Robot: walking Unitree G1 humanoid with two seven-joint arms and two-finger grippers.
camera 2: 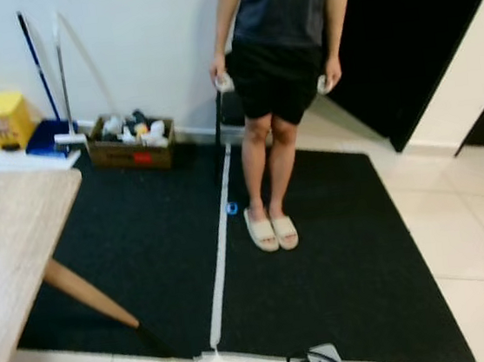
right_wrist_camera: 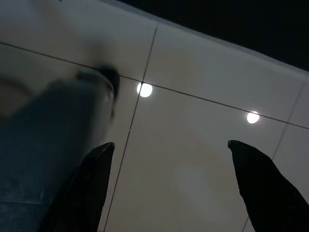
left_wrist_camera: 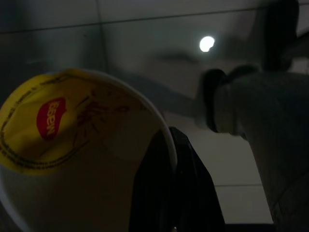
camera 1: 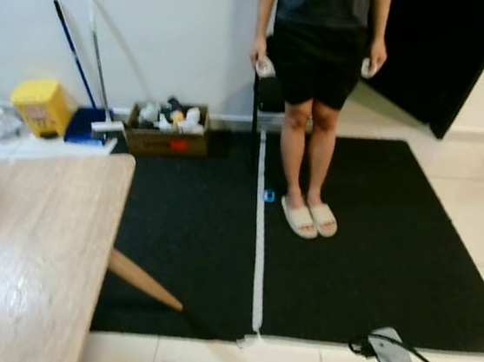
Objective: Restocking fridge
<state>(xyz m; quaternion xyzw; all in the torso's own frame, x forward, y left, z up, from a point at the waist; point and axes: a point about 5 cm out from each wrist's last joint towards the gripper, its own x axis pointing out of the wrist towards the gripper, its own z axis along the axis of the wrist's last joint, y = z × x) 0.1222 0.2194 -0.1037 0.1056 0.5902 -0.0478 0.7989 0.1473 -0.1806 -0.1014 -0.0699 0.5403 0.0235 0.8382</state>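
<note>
Yellow-lidded and white-walled, a cup (left_wrist_camera: 72,154) sits clamped in the left gripper (left_wrist_camera: 169,193), one black finger pressed against its side, with pale floor tiles (left_wrist_camera: 145,48) in dim light beyond it. The right gripper (right_wrist_camera: 178,188) hangs over the same tiles, its two black fingers (right_wrist_camera: 91,183) spread wide apart with nothing between them. Ahead lies a black mat (camera 1: 364,254) with a white strip of tape (camera 1: 259,231) running down its middle. A person (camera 1: 318,41) in dark shorts and pale sandals (camera 1: 309,219) stands on the mat just beside the tape, holding a small pale object in each hand. A wooden table (camera 1: 32,257) takes up the near left, one angled leg resting on the mat. Against the far wall stand a cardboard box (camera 1: 168,132) of crumpled items, a yellow bin (camera 1: 41,106) and a blue dustpan (camera 1: 85,122) with long handles leaning up.
</note>
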